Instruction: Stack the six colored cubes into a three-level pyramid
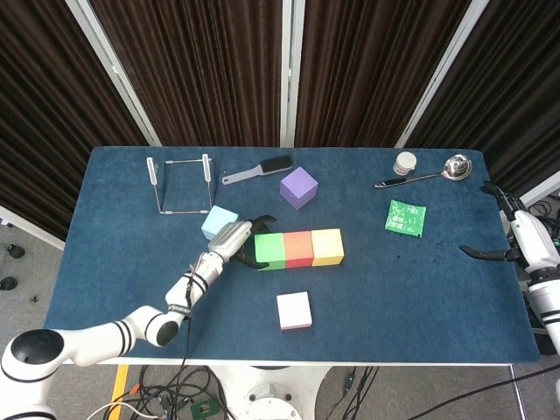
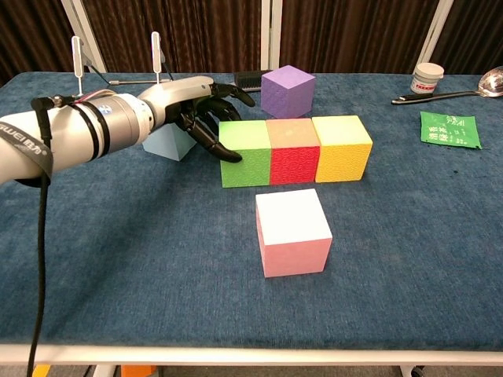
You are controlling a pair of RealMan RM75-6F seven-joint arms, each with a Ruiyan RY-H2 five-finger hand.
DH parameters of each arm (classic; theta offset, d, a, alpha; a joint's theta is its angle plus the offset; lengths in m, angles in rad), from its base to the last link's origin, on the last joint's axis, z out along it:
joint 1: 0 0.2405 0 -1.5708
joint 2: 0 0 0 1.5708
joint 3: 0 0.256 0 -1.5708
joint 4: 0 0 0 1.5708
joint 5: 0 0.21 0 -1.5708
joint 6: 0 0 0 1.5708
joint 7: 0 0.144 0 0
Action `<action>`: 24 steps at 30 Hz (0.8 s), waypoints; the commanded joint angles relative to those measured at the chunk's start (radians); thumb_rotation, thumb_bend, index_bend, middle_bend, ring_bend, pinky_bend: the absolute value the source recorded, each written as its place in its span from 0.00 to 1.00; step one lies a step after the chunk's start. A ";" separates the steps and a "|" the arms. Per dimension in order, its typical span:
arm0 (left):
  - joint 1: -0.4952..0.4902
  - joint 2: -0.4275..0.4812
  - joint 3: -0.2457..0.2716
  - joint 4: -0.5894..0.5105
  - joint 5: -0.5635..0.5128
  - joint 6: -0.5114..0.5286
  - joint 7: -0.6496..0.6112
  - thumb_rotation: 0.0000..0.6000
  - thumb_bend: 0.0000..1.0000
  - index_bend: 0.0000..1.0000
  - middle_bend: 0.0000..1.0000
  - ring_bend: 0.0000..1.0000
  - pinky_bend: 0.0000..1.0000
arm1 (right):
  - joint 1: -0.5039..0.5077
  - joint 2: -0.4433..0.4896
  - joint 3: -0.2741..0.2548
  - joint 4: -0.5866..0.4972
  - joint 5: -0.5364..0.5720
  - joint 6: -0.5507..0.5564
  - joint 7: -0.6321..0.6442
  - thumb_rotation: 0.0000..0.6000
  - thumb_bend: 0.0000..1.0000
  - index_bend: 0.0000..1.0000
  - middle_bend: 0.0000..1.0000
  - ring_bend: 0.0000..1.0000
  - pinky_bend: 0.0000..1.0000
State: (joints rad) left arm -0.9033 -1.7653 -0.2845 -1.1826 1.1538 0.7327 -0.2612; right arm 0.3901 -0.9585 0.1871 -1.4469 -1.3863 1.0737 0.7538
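The base row of green (image 2: 243,152), red (image 2: 293,150) and yellow (image 2: 341,147) cubes sat mid-desk. The left robot hand (image 2: 198,110), fingers spread, touched green (seemingly squaring it). Next likely called for lifting the pink cube (image 2: 291,231) onto the row.

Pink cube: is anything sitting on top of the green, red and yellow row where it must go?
Nothing visible. The pink cube stands alone in front of the row, whose tops are bare.

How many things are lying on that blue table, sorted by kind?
Cubes: 6
Wire rack: 1
Brush: 1
Ladle: 1
Small jar: 1
Green packet: 1
Total: 11
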 commanded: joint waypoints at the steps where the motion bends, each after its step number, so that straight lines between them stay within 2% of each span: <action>1: 0.002 0.000 0.000 0.000 0.005 0.002 -0.006 1.00 0.15 0.14 0.20 0.19 0.26 | 0.000 0.000 0.000 0.001 0.001 -0.001 0.000 1.00 0.00 0.00 0.11 0.00 0.00; 24: 0.020 0.014 0.003 -0.035 0.008 0.024 -0.008 1.00 0.12 0.13 0.16 0.12 0.23 | 0.004 0.001 -0.001 -0.001 0.012 -0.018 -0.009 1.00 0.00 0.00 0.10 0.00 0.00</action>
State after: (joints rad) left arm -0.8844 -1.7501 -0.2799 -1.2179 1.1630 0.7543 -0.2713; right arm 0.3939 -0.9576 0.1856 -1.4480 -1.3749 1.0555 0.7449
